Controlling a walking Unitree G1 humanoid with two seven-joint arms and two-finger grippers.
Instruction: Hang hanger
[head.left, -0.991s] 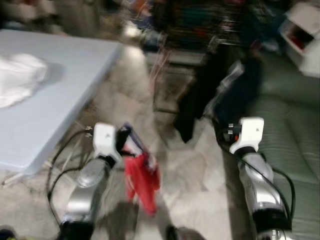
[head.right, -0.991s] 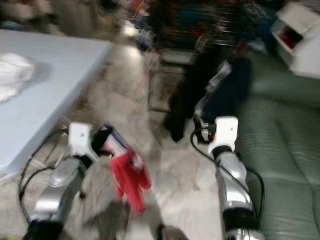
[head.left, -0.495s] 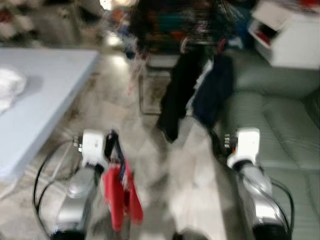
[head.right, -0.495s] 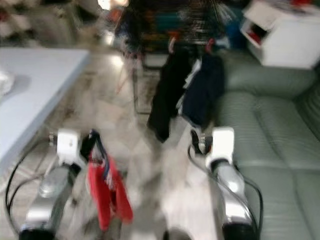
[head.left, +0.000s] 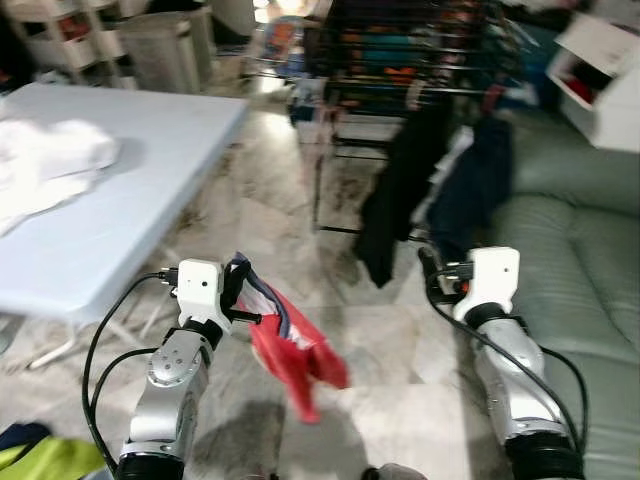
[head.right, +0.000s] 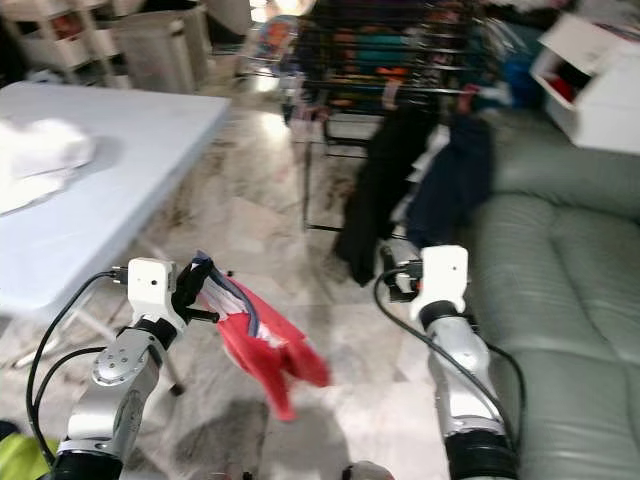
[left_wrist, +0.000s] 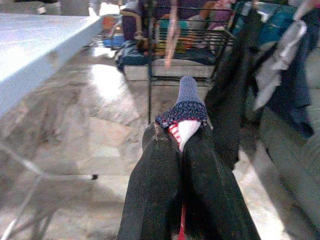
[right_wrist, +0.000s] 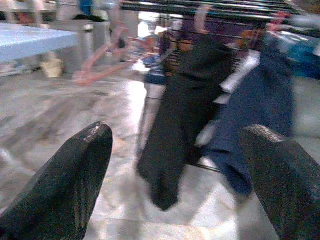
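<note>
- The clothes rack (head.left: 420, 60) stands ahead; nothing new hung yet.
- The left gripper (left_wrist: 182, 145) is pinched tight on a red garment (head.left: 295, 350), probably on its hanger.
- The right gripper (right_wrist: 175, 165) is wide open, empty.

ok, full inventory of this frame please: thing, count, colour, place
Red garment with navy trim: one, hanging from left pincer.
Black wire drying rack: one, ahead across the floor.
Dark hanging garments: two, black and navy, on the rack's front.
Pale blue table: one, to the left.
White cloth: one, on the table.
Grey-green sofa: one, to the right.
Left pincer: shut on the garment.
Right pincer: open, facing the rack.
</note>
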